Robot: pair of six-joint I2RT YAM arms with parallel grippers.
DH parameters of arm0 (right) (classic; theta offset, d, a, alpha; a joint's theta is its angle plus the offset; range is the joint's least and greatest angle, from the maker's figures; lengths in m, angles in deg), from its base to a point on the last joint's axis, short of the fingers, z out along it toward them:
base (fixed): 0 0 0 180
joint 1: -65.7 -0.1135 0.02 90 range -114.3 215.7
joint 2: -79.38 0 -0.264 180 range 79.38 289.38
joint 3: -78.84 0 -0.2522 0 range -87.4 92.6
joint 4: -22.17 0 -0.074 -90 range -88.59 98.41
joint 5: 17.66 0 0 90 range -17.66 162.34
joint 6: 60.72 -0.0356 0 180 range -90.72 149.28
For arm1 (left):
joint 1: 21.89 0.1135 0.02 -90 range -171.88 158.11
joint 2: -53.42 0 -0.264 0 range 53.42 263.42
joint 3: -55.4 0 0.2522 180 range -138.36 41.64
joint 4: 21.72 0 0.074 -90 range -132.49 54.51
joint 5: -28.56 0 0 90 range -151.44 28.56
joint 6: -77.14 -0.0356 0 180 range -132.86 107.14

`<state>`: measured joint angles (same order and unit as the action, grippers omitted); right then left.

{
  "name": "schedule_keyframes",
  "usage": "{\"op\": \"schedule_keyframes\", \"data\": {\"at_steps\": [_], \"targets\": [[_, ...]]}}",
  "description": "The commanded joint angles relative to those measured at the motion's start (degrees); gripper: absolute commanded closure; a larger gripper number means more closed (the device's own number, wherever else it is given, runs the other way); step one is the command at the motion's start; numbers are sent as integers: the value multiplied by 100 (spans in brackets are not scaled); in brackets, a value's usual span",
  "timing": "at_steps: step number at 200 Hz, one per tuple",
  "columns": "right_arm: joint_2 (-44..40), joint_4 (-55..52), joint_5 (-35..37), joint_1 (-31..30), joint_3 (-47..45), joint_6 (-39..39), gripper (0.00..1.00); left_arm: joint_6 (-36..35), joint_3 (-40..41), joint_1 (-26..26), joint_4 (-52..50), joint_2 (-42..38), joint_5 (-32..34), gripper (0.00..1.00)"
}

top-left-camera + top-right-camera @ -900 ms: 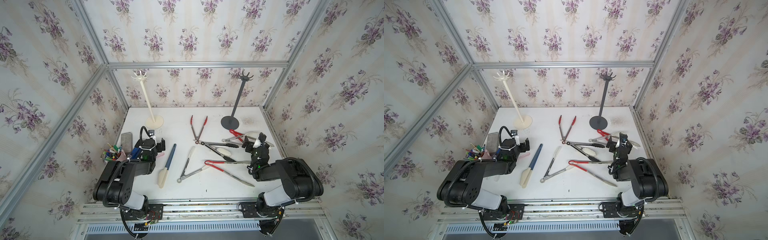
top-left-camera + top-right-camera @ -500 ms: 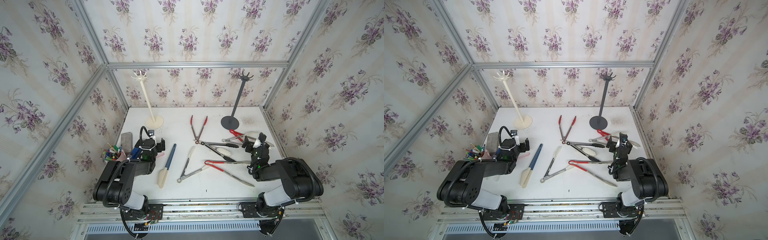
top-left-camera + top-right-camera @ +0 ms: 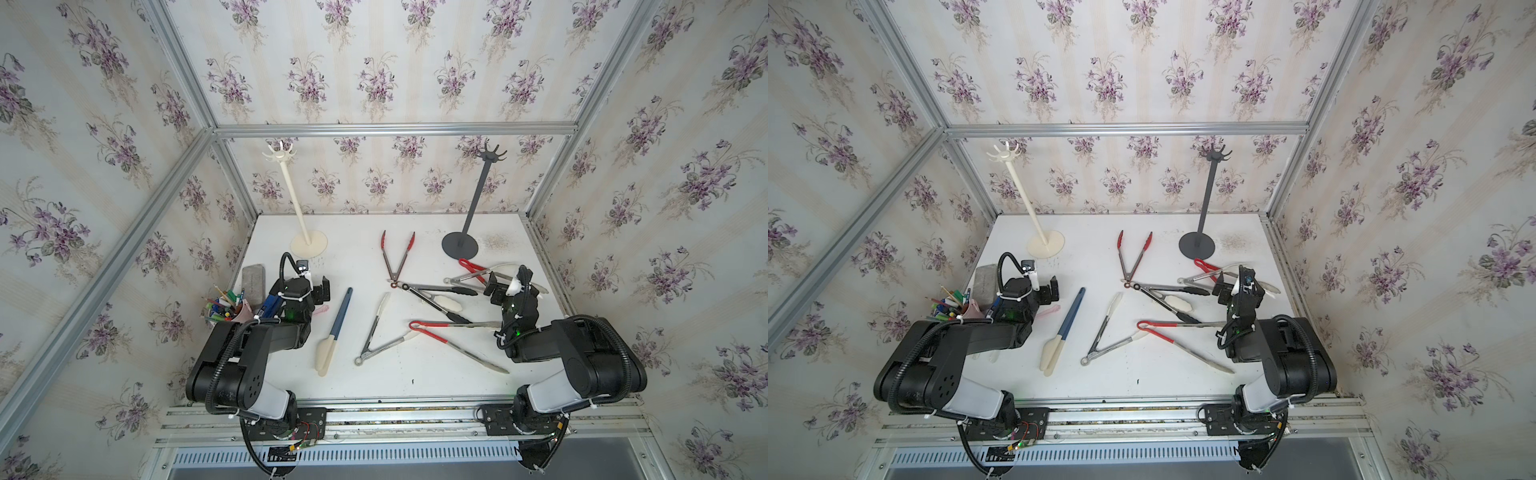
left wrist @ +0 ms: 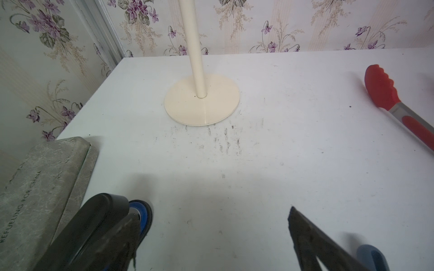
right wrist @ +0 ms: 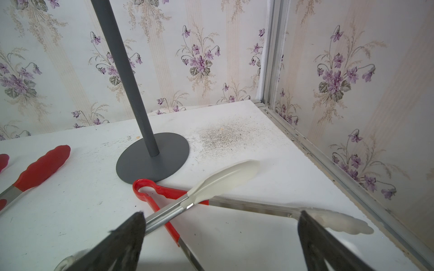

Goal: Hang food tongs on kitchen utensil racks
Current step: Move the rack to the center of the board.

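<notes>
**Operator:** Which containers are on the worktop (image 3: 415, 386)?

**Technician:** One. A pink pot (image 3: 972, 311) stands behind the left fingers (image 4: 101, 234), beside the left arm on its outer side. It holds a bunch of coloured pens (image 3: 947, 303), upright and fanned out.

**Operator:** Where are the task items?

**Technician:** The cream-white rack (image 3: 291, 195) stands upright straight ahead of the left fingers. The dark grey rack (image 3: 477, 199) stands upright straight ahead of the right fingers (image 5: 324, 248). All tongs lie flat on the worktop.

- Long red-handled tongs (image 3: 434, 336) lie behind the right fingers, on their inner side.
- Black-tipped tongs (image 3: 436, 289) lie just inward of the right fingers.
- Red-tipped tongs (image 3: 387, 257) lie between the two racks, ahead of both sets of fingers.
- Cream-tipped tongs (image 3: 372, 328) lie midway between the arms.

**Operator:** What stands in the way?

**Technician:** White-tipped tongs (image 5: 225, 180) lie crossed over short red-handled tongs (image 5: 162, 191), directly beneath the right fingers. The red loop end lies just beside the dark grey base.

A blue-handled spatula (image 3: 337, 320) lies inward of the left fingers, its cream blade pointing back toward the arm base. A grey block (image 4: 42, 187) lies just beside the left fingers on their outer side.

**Operator:** What is the state of the fingers?

**Technician:** Both sets are spread wide and grip nothing. It cannot be told whether the right fingers touch the tongs beneath them.
</notes>
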<state>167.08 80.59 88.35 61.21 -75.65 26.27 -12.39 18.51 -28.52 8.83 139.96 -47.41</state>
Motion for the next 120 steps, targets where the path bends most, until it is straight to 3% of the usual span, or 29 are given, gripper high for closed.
{"op": "schedule_keyframes", "data": {"at_steps": [1,39,51,82,120], "targets": [[11,187,34,-8,17,11,0,-13,-2,-2,95,-1,48,1],[-6,256,-3,-12,10,55,0,-45,-31,2,86,-68,1,1],[-289,-306,-90,-27,170,97,0,-99,-128,-6,-413,-384,-153,1],[-1610,-1591,-300,-36,197,-12,0,116,-69,-22,-1232,-1722,113,1],[-3486,-3567,-1158,-38,372,-288,0,1058,-766,-65,-3305,-3069,-190,1]]}}
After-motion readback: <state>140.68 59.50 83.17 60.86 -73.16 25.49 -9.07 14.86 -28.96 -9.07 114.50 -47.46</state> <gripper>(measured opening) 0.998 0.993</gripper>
